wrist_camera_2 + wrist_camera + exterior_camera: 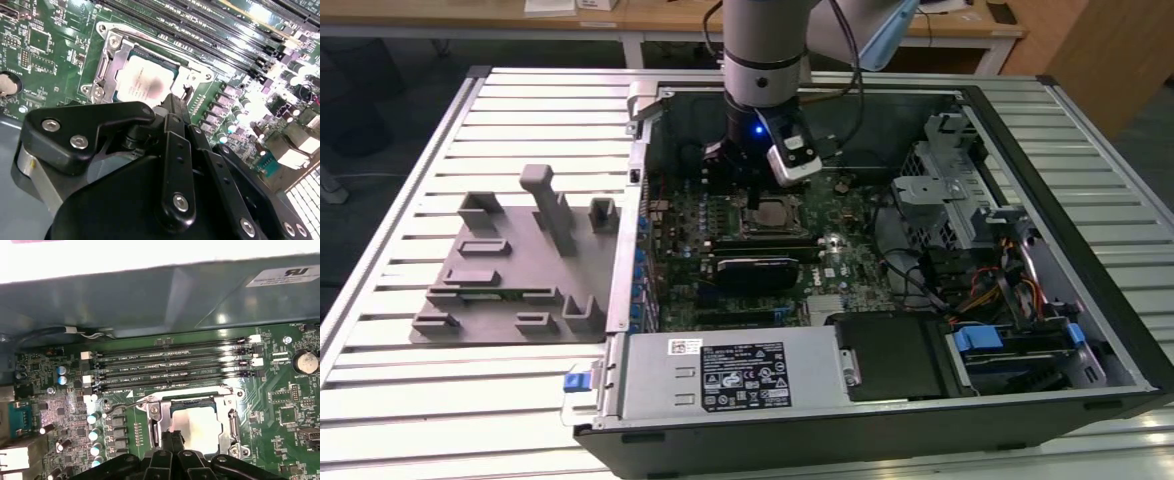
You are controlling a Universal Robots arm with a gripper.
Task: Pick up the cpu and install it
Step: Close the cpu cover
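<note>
A: Where is the cpu?

B: The cpu (pixel 198 426) lies flat in the metal socket frame (pixel 231 426) on the green motherboard (pixel 60 405), silvery top up. In the exterior view the cpu (pixel 774 212) sits about the middle of the open computer case (pixel 1121 335).

A: And the gripper?

B: The gripper (pixel 171 436) hangs low over the socket, at the edge of the chip. In the second wrist view the gripper (pixel 176 100) has its two black fingers pressed together with nothing between them. I cannot tell whether the tips touch the chip.

A: What lies around the socket?

B: Four long memory slots (pixel 170 365) run just beside it, towards the case wall.

A: And outside the case?

B: The case stands on a slatted tabletop (pixel 400 400). A grey holder tray (pixel 494 280) lies on the exterior view's left, well apart from the arm (pixel 761 50).
</note>
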